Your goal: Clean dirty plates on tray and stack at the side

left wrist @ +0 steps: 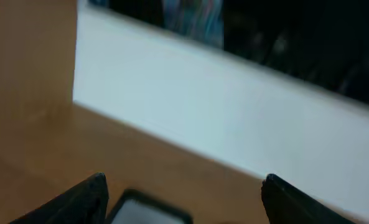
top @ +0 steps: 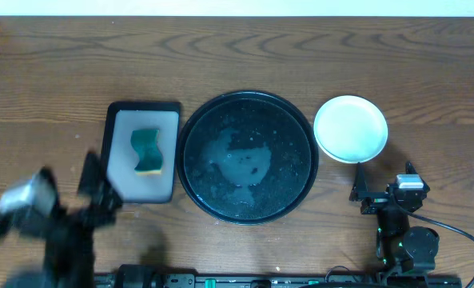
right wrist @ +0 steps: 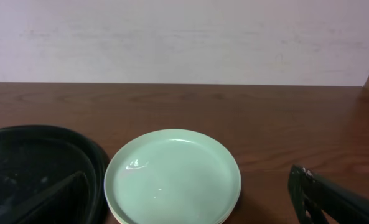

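Observation:
The round black tray (top: pixel 247 156) sits mid-table, wet and with no plate on it; its rim shows in the right wrist view (right wrist: pixel 47 149). The plates (top: pixel 350 128) stand stacked to its right, a mint-green one on top (right wrist: pixel 172 174); a yellowish edge shows under it. My right gripper (top: pixel 363 186) is open and empty, just in front of the stack (right wrist: pixel 190 214). My left gripper (top: pixel 93 188) is blurred at the front left, open and empty (left wrist: pixel 184 205), near the small tray.
A rectangular black tray with a whitish inside (top: pixel 143 150) holds a green sponge (top: pixel 147 150) left of the round tray; its corner shows in the left wrist view (left wrist: pixel 147 211). A white wall (left wrist: pixel 221 118) backs the table.

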You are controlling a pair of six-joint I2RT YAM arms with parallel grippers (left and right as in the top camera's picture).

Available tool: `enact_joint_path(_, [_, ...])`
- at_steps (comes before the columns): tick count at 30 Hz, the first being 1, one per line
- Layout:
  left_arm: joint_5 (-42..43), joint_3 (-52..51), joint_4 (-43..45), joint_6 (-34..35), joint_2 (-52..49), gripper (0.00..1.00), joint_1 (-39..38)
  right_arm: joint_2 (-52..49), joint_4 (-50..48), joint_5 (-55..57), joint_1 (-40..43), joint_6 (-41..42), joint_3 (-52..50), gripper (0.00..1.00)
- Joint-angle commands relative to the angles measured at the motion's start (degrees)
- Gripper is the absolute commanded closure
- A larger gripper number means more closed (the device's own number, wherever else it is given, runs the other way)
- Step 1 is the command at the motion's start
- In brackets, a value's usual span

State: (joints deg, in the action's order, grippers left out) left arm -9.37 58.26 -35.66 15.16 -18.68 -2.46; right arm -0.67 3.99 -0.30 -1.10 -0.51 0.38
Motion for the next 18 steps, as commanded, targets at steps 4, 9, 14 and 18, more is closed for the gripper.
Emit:
enact_joint_path(4, [-1.0, 0.0, -4.2, -0.1, 8.5, 0.21, -2.0, 0.4, 0.2, -0.4, -0.5, -0.6, -0.1, 0.01])
enact_joint_path(9, [-1.0, -1.1, -9.9, -0.1, 17.0, 0.21, -2.1, 0.4, 0.2, -0.4, -0.5, -0.6, -0.1, 0.01])
enact_joint_path(14, [-0.8, -5.6, -10.7, 0.2, 18.5, 0.21, -1.7, 0.4, 0.2, -0.3, -0.5, -0.6, -0.1, 0.01])
enact_joint_path(18, [-0.1, -16.4, 8.0, 0.5, 18.5, 0.21, -1.7, 0.4, 0.2, -0.4, -0.5, -0.6, -0.1, 0.01])
